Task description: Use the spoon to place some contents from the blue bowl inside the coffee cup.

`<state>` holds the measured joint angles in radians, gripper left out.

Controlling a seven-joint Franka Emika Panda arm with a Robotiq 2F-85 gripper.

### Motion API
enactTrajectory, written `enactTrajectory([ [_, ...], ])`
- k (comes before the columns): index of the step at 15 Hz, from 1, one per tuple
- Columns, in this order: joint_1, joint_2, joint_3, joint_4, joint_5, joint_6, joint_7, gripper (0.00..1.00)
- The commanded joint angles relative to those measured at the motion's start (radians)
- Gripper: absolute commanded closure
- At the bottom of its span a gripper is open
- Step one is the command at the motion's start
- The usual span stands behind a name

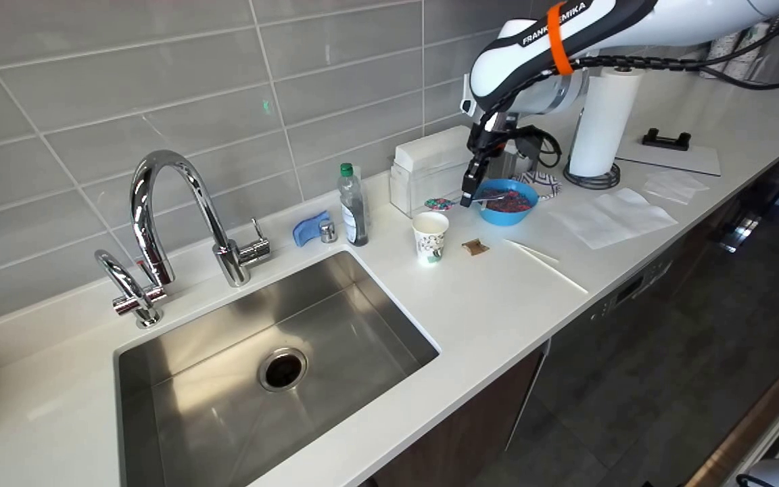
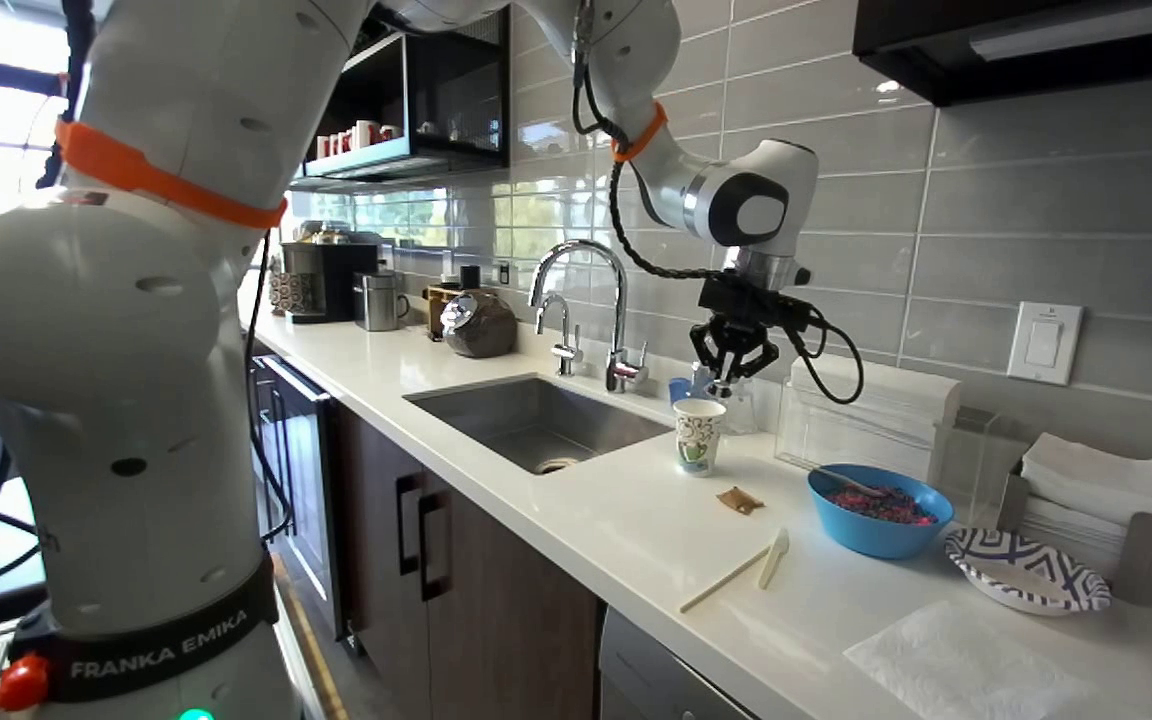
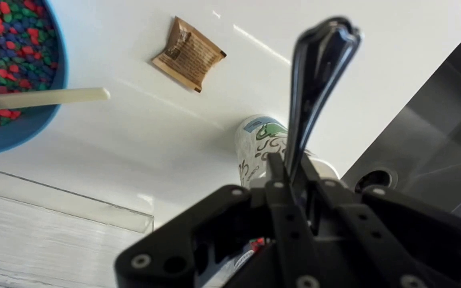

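My gripper (image 3: 291, 163) is shut on a shiny dark metal spoon (image 3: 324, 76), which it grips by the handle. In an exterior view the spoon's head carries a small heap of coloured bits (image 1: 439, 203), raised behind the white coffee cup (image 1: 429, 238). The patterned cup also shows in the wrist view (image 3: 258, 148), partly hidden by the fingers. It stands upright below the gripper in an exterior view (image 2: 699, 438). The blue bowl (image 2: 876, 535) holds the contents (image 3: 10, 44), red, blue and green bits. A separate cream plastic spoon (image 3: 50, 97) rests in the bowl.
A brown packet (image 3: 190, 56) lies between bowl and cup. The sink (image 1: 281, 318) is beyond the cup. A green-capped bottle (image 1: 353, 210), blue sponge (image 1: 310, 228) and clear napkin box (image 1: 430, 177) stand near the wall. Thin sticks (image 1: 545, 264) and a patterned dish (image 2: 1028, 570) lie nearby.
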<state>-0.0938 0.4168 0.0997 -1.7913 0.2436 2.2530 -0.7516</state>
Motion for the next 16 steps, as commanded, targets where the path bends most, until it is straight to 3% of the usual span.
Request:
enactTrajectory([
  [1,0.022,-0.022,-0.003,-0.032,-0.056,-0.001,0.048,0.97],
  [16,0.097,-0.026,-0.011,-0.038,-0.291,-0.017,0.229,0.97],
])
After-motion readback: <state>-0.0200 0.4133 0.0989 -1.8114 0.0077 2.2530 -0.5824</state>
